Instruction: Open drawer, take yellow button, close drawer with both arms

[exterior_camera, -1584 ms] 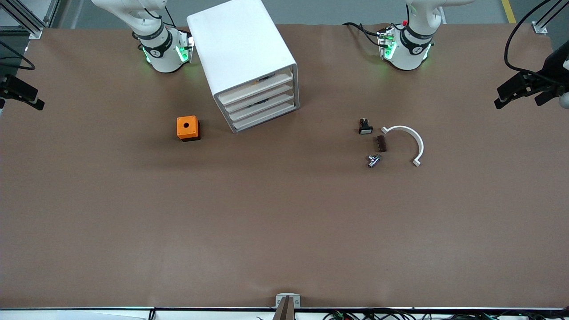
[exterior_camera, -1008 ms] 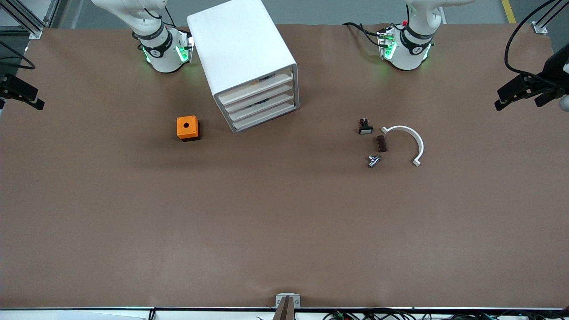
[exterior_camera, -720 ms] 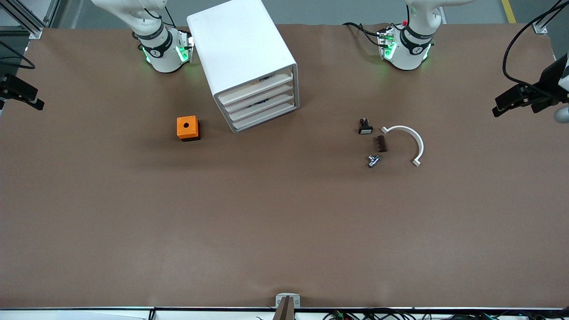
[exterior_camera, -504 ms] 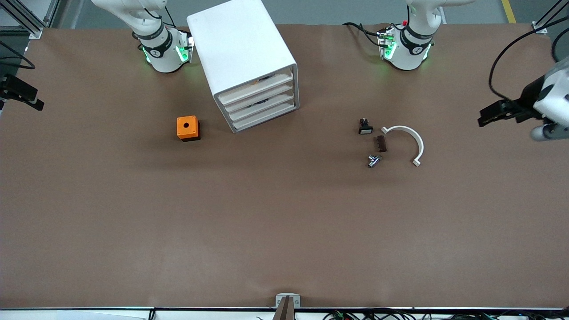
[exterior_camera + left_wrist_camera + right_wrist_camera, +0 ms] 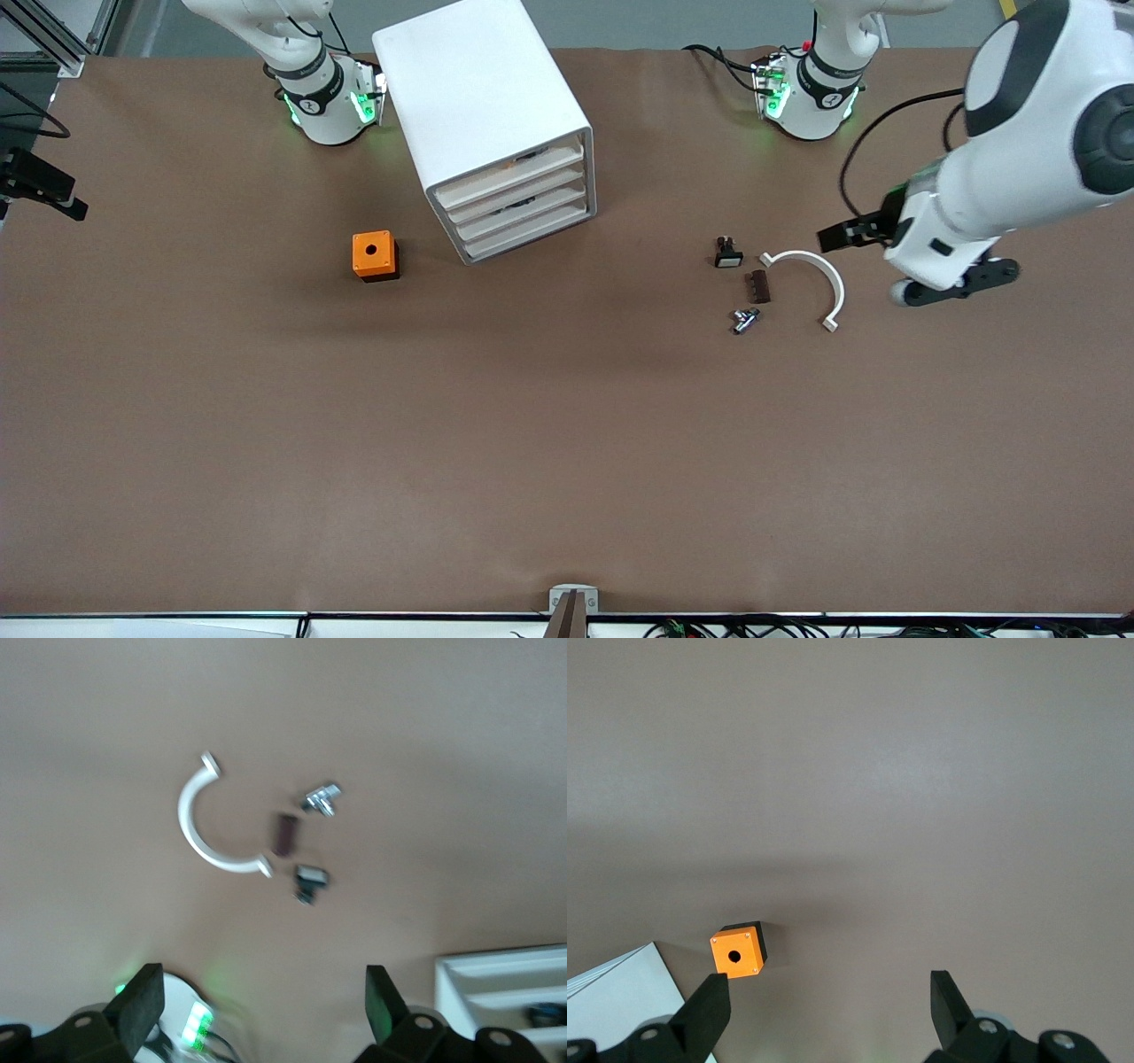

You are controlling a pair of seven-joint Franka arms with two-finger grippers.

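Note:
The white cabinet [image 5: 483,89] stands near the right arm's base. Its four drawers are shut, the uppermost drawer [image 5: 509,175] included. The cabinet's front also shows in the left wrist view [image 5: 500,979], and a corner of it shows in the right wrist view [image 5: 620,992]. The orange-capped button is in plain view. My left gripper [image 5: 842,237] is open and empty in the air beside the white arc [image 5: 811,275]; its fingers stand wide apart in the left wrist view [image 5: 261,1014]. My right gripper [image 5: 53,190] waits open and empty at the right arm's end of the table, and shows in the right wrist view [image 5: 828,1014].
An orange cube with a hole [image 5: 375,255] sits beside the cabinet, toward the right arm's end. Toward the left arm's end lie a black button with a white cap [image 5: 728,252], a brown part [image 5: 759,286] and a metal part [image 5: 744,320].
My left arm has swung in from the table's end toward the small parts, its gripper still open. The right arm and all objects have not moved.

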